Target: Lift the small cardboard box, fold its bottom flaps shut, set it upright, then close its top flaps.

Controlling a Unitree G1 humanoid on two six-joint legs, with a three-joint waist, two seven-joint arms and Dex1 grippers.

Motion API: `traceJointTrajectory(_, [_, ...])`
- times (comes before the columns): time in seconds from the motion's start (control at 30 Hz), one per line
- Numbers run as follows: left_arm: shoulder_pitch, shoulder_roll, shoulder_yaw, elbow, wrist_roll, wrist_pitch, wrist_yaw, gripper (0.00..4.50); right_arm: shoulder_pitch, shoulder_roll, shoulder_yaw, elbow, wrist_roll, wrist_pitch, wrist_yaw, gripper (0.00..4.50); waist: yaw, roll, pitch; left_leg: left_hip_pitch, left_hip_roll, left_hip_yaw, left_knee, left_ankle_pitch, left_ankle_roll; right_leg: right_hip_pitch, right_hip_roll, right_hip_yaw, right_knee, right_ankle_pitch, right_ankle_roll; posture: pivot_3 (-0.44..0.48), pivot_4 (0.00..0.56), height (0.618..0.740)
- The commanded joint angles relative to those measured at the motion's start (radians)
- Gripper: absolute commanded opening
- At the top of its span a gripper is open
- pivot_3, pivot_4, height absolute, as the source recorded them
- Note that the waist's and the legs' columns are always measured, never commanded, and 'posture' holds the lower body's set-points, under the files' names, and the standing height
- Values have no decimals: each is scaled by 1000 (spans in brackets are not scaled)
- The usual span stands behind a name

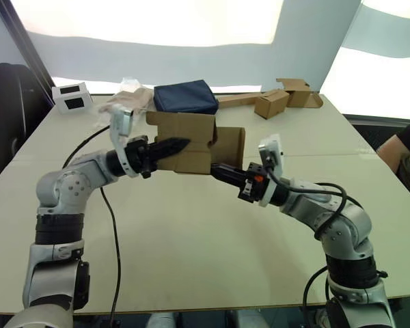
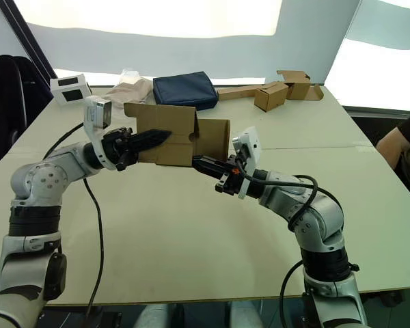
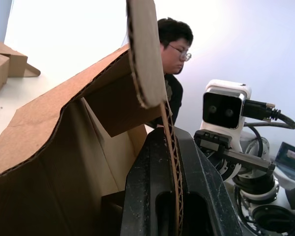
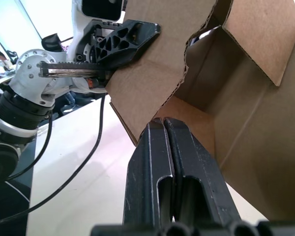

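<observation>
- Midway above the desk (image 1: 191, 239), the small cardboard box (image 1: 191, 140) hangs between both arms, clear of the surface.
- Plain brown corrugated walls carry no print, label or tape; fluted edges show along a short flap (image 3: 145, 54), and the open interior faces the right wrist camera.
- Left tool (image 1: 180, 145) is clamped on a thin cardboard panel, the sheet pinched between its black fingers (image 3: 147, 196).
- Right tool (image 1: 217, 171) has its fingers pressed together, tips at the box's lower edge; no cardboard sits between them.
- Behind lie a navy pouch (image 1: 185, 96) and smaller tan boxes (image 1: 287, 96).
</observation>
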Motion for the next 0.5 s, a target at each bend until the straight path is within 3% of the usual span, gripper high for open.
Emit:
traceJointTrajectory(0.03, [-37, -9, 30, -20, -33, 9, 24, 8, -25, 13, 7, -68, 62, 11, 3, 0, 0, 0, 0, 0, 0, 0, 0, 0, 0, 0, 0, 0, 0, 0, 0, 0, 150, 740])
traceJointTrajectory(0.5, [-18, -16, 54, -66, -96, 72, 67, 8, -18, -12, 23, -70, 59, 5, 14, 0, 0, 0, 0, 0, 0, 0, 0, 0, 0, 0, 0, 0, 0, 0, 0, 0, 150, 740])
